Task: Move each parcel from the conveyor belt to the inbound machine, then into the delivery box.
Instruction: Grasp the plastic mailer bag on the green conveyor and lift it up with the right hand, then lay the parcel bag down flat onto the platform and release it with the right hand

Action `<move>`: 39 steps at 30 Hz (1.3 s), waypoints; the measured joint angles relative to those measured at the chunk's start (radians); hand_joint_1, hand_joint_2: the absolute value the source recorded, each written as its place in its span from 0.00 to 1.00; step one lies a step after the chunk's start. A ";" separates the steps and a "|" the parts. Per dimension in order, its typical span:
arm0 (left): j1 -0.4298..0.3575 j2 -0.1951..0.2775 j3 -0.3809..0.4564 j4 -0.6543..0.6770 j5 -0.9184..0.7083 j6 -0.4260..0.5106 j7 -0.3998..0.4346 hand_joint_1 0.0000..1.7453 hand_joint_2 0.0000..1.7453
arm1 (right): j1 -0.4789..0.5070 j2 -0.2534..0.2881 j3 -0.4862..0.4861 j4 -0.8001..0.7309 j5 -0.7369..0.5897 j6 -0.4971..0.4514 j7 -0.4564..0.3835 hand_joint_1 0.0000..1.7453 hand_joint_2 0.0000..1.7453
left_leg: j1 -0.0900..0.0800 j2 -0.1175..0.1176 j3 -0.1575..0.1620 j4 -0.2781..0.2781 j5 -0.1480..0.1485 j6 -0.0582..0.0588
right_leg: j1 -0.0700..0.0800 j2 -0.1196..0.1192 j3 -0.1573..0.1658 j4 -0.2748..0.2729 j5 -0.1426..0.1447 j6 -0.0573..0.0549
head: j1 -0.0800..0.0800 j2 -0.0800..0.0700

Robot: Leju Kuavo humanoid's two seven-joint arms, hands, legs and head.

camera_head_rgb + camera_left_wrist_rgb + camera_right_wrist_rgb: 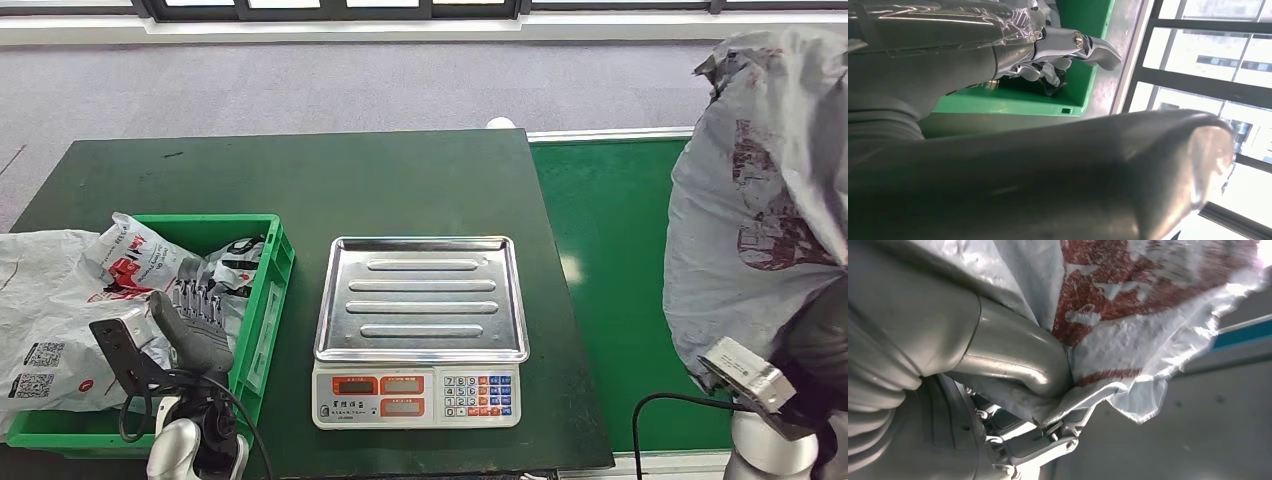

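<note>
Right hand (1013, 365) has its fingers (1048, 447) clamped on a crinkly grey parcel (755, 200) with red print, holding it up in the air above the green conveyor belt (610, 290), off to the right of the scale (420, 330). The scale's steel tray has nothing on it. Left hand (195, 325) is on the other side of the scale, fingers (200, 300) loose and holding nothing, hovering over the green delivery box (262, 310), which has a few bagged parcels (130, 260) piled in it. All of it sits on a dark green tabletop (300, 180).
</note>
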 joint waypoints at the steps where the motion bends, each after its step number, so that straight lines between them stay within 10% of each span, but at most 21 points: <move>1: -0.004 0.000 -0.001 0.002 0.002 0.001 -0.001 0.00 0.00 | -0.017 0.010 -0.001 0.009 0.007 0.001 -0.002 1.00 1.00 | 0.000 0.000 0.000 0.000 0.000 0.000 | 0.000 0.000 0.000 0.000 0.000 0.000 | 0.000 0.000; 6: -0.020 0.005 -0.013 0.021 0.023 -0.003 -0.002 0.00 0.00 | -0.149 -0.003 0.090 0.237 -0.069 0.037 0.178 1.00 1.00 | 0.000 0.001 0.000 0.000 0.001 0.000 | 0.001 0.002 0.000 0.001 0.002 -0.001 | 0.000 0.000; 15: -0.070 0.022 -0.070 0.069 0.040 -0.009 -0.007 0.00 0.00 | -0.278 0.013 0.406 0.693 -0.155 0.107 0.251 1.00 1.00 | 0.002 -0.005 -0.004 0.000 0.006 0.000 | 0.002 -0.004 -0.003 0.001 0.004 -0.001 | 0.000 0.000; 35: -0.108 0.045 -0.140 0.120 0.052 -0.001 0.000 0.00 0.00 | -0.269 0.059 0.614 0.815 -0.427 0.320 0.251 1.00 1.00 | 0.002 -0.005 -0.009 0.000 0.007 -0.001 | 0.002 -0.003 -0.008 0.001 0.004 -0.002 | 0.000 0.000; 38: -0.112 0.047 -0.146 0.129 0.052 -0.001 0.000 0.00 0.00 | -0.266 0.062 0.617 0.819 -0.445 0.328 0.240 0.29 1.00 | 0.002 -0.005 -0.009 0.000 0.007 -0.001 | 0.002 -0.003 -0.008 0.001 0.004 -0.002 | 0.000 0.000; 39: -0.115 0.047 -0.148 0.132 0.052 -0.001 0.000 0.00 0.00 | -0.266 0.063 0.617 0.821 -0.445 0.326 0.237 0.04 0.75 | 0.002 -0.005 -0.009 0.000 0.007 -0.001 | 0.002 -0.003 -0.008 0.001 0.004 -0.002 | 0.000 0.000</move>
